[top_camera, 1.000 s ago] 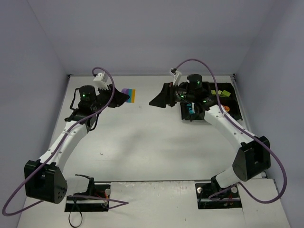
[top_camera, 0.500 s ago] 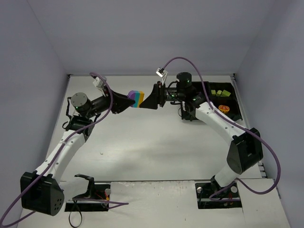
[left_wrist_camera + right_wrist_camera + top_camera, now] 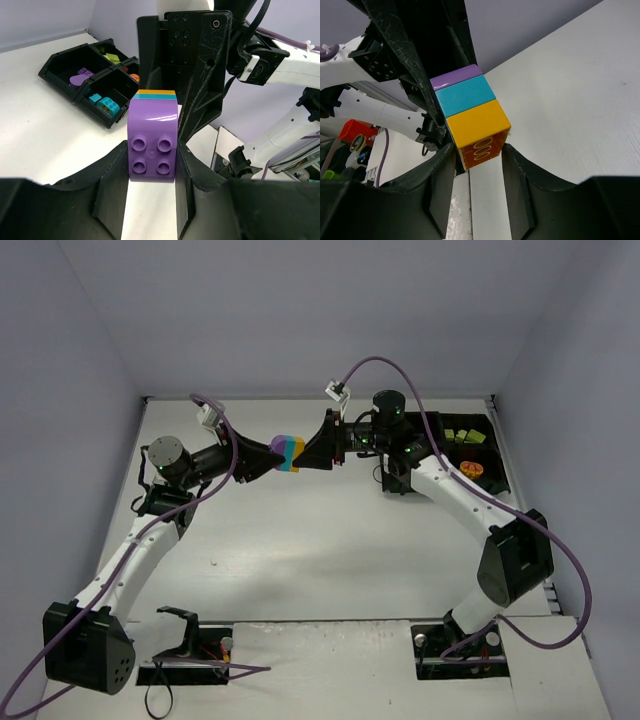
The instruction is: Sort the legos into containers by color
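A stack of three legos, purple (image 3: pixel 152 145), cyan (image 3: pixel 465 95) and orange (image 3: pixel 477 127), hangs in the air between both grippers above the table's far middle (image 3: pixel 288 452). My left gripper (image 3: pixel 152 162) is shut on the purple end, and it shows in the top view (image 3: pixel 268 454). My right gripper (image 3: pixel 477 150) is closed around the orange end from the opposite side, and it shows in the top view (image 3: pixel 306 453). The black four-compartment tray (image 3: pixel 500 478) sits at the far right.
In the left wrist view the tray (image 3: pixel 59 75) holds a purple brick (image 3: pixel 80 76), cyan bricks (image 3: pixel 102 102), green bricks (image 3: pixel 112 58) and an orange one (image 3: pixel 135 77), each colour in its own compartment. Grey walls bound the table at the back and sides.
My left gripper lifted the stack and swung it right. My right gripper left the tray, swung left, met the stack and now has its jaws on the orange end.
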{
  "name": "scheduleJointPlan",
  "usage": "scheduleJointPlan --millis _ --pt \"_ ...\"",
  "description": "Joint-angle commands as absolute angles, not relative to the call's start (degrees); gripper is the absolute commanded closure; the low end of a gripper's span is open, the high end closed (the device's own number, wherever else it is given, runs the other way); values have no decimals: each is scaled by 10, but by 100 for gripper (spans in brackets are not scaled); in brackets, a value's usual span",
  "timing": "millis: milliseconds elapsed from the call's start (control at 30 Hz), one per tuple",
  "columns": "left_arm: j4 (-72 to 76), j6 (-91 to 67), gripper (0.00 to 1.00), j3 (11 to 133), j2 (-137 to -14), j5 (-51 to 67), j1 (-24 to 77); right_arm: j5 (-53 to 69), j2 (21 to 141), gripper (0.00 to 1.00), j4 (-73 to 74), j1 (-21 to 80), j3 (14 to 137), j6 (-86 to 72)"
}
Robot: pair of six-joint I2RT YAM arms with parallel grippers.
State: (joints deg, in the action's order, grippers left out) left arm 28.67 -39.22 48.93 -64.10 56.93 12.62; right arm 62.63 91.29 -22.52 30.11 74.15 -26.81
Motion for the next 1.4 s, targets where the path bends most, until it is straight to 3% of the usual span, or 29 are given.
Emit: scheduleJointPlan --millis 0,100,133,200,933,967,1000,1100,1167,1367 --pt "323 -390 100 506 -629 594 127 651 892 64 -287 305 753 -262" --pt "320 -388 100 506 -632 593 127 653 891 76 -286 306 752 -259" --pt "318 -387 100 507 -632 592 126 653 890 88 -285 306 750 -257" --pt "317 -385 100 507 -635 592 127 654 888 100 -278 304 747 -251" --pt "345 -388 100 507 -661 590 122 679 806 100 -191 146 633 -199" --pt "345 -387 100 507 -663 591 122 685 806 95 -191 147 635 -200" --pt "346 -388 100 506 -663 591 122 689 810 73 -191 153 640 -202" --pt "352 -393 100 504 -664 590 122 696 812 50 -190 168 657 -197" --pt "354 -395 100 505 -666 592 122 700 816 42 -191 176 674 -195" --pt "354 -406 100 509 -667 598 123 699 840 41 -191 219 721 -191"
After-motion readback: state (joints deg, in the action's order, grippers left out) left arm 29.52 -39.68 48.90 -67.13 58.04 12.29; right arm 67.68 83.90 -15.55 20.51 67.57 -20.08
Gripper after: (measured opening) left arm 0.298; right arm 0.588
